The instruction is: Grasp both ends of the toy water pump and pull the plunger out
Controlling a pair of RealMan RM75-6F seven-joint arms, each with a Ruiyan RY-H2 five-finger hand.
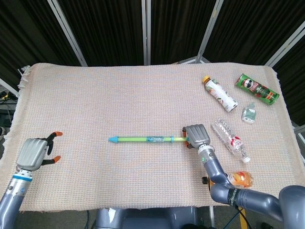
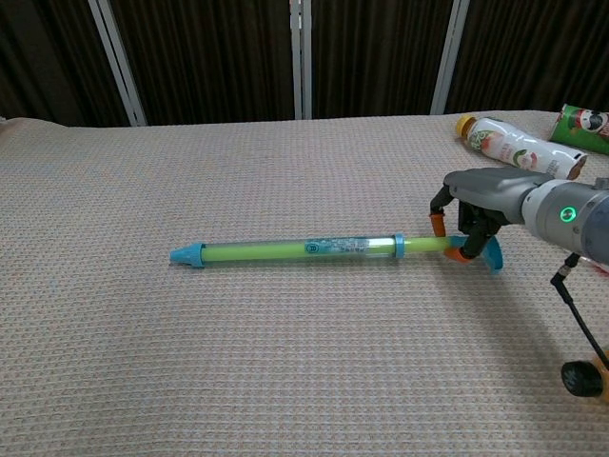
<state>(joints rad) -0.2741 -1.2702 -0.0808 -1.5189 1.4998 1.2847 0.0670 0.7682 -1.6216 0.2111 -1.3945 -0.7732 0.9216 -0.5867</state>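
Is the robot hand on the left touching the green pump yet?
No, the left robot hand is over the cloth near the table's edge, well apart from the pump, whose blue tip points toward it.

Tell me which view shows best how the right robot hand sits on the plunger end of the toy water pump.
The chest view: the right robot hand shows side-on, fingers curled around the plunger handle of the toy water pump. The head view shows only the hand's back, hiding the handle.
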